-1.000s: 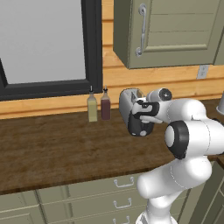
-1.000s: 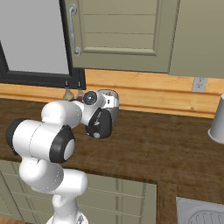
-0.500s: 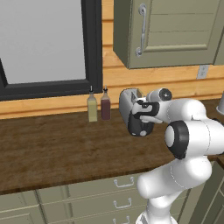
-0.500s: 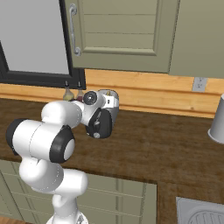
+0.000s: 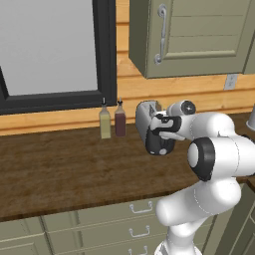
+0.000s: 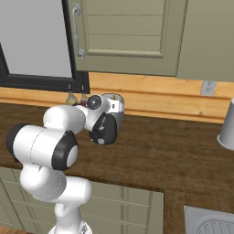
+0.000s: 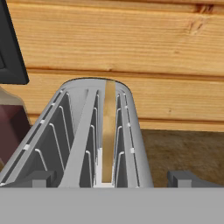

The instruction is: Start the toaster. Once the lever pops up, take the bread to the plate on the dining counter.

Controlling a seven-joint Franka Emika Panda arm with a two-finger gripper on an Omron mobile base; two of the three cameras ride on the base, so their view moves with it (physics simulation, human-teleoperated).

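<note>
Over the toaster, jaws spread wide and empty, bread upright in right slot, no readable labels.

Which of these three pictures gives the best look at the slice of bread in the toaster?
The hand view: it looks down along the toaster slots, where the bread stands edge-on as a tan strip in the right-hand slot. In the left base view the toaster is half hidden behind the arm, as it is in the right base view; I cannot make out bread there.

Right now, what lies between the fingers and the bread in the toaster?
Nothing: in the hand view the open fingers flank the toaster, and the bread stands on edge in its slot.
</note>
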